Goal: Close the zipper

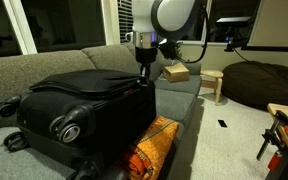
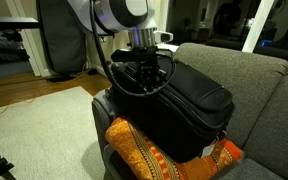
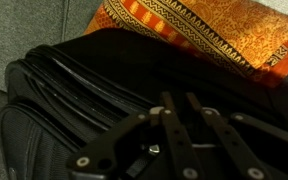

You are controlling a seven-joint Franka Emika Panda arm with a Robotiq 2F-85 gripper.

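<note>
Zipper: the zipper (image 3: 79, 85) reads as thin black ridged lines along the lid-edge seam; in the wrist view they run diagonally from the upper left toward the gripper.
Zipper condition: no gap shows in the stretch seen in the wrist view, and the lid lies flat in both exterior views. The slider and pull are not identifiable, black on black.
Suitcase: the large black soft suitcase (image 1: 84, 95) lies flat on the couch, wheels toward the camera in that exterior view.
Gripper: the gripper (image 3: 179, 100) has its fingers drawn together, practically shut. In an exterior view the gripper (image 1: 144, 68) stands upright, tips at the top edge of the suitcase at the end away from the wheels.
Hold: whether a zipper pull sits between the fingers cannot be told; nothing is visibly pinched.
Progress, judged: late or at the end of the run, since the lid looks seated. Not confirmed.
Outstanding, judged: any seam still open would lie under or past the fingers, hidden; after that, release and lift away.
Cushion: the orange patterned cushion (image 2: 154, 155) is wedged under the suitcase at the couch's front edge, touching it.
Couch: the grey couch (image 2: 254, 90) carries both.
</note>
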